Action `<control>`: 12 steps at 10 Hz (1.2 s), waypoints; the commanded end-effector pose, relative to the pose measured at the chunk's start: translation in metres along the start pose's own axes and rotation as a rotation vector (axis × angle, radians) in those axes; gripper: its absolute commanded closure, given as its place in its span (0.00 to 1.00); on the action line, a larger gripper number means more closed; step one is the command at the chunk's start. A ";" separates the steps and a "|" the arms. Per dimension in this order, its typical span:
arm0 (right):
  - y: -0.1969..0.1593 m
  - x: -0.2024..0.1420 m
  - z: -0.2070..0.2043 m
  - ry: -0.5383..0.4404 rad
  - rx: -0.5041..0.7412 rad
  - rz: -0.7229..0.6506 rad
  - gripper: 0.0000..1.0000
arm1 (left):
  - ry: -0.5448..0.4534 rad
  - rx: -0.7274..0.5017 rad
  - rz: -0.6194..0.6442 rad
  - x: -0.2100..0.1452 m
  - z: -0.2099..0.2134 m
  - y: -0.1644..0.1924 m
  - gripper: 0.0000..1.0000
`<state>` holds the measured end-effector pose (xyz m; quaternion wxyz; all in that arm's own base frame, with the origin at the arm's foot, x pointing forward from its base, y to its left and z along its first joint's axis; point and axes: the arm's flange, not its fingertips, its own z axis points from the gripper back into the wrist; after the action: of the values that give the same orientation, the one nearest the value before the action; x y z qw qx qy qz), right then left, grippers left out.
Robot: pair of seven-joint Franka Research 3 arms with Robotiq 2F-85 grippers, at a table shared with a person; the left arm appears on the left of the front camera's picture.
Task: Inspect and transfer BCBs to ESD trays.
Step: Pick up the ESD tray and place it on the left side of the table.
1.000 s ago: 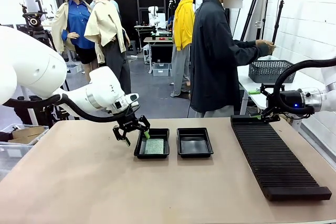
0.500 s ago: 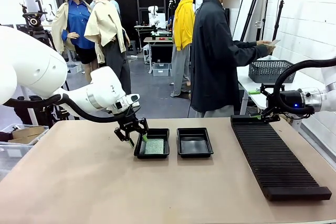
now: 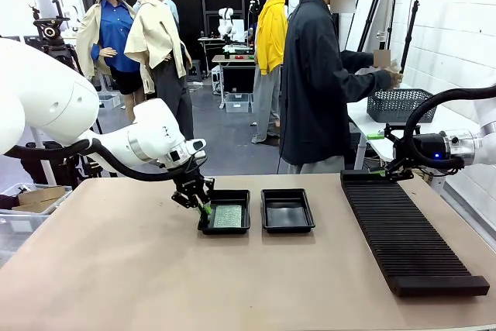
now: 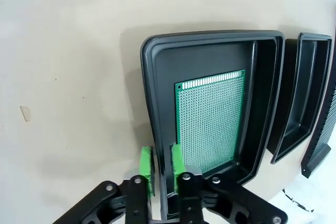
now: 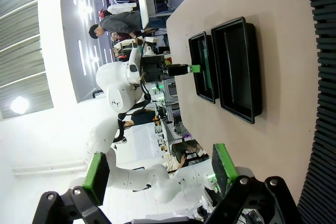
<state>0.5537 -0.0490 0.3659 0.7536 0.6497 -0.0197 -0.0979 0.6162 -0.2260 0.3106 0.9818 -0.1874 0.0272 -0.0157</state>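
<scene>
- One black tray, the near tray [image 3: 287,211], lies on the counter [image 3: 116,277] just beside the rack [image 3: 411,230].
- Its twin, the far tray [image 3: 232,194], lies just beyond it, away from the rack.
- BCB [image 4: 210,119] lies flat on the far tray's floor.
- Left end effector [image 4: 161,163] pinches the far tray's rim on the side away from the rack, one pad [image 4: 146,163] outside the wall and one inside.
- Right end effector [image 5: 157,171] is spread wide at the rack's far end.

Tan table [image 3: 116,284] is carrying left ESD tray [image 3: 225,231], right ESD tray [image 3: 287,212] just beside it, ribbed slotted rack [image 3: 411,242] lying farther right.
</scene>
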 end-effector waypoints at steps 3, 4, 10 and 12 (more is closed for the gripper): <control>0.001 -0.001 0.000 -0.007 -0.006 0.000 0.00 | 0.000 0.000 0.000 0.000 0.000 0.000 1.00; 0.001 -0.001 0.000 -0.007 -0.006 0.000 0.00 | 0.000 0.000 0.000 0.000 0.000 0.000 1.00; 0.001 -0.001 0.000 -0.007 -0.006 0.000 0.00 | 0.001 -0.001 0.000 0.000 -0.001 0.000 1.00; 0.001 -0.001 0.000 -0.007 -0.006 0.000 0.00 | -0.005 0.020 -0.004 -0.013 0.014 0.011 1.00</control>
<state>0.5537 -0.0490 0.3659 0.7536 0.6497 -0.0197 -0.0979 0.6156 -0.2222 0.3134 0.9819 -0.1874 0.0256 -0.0138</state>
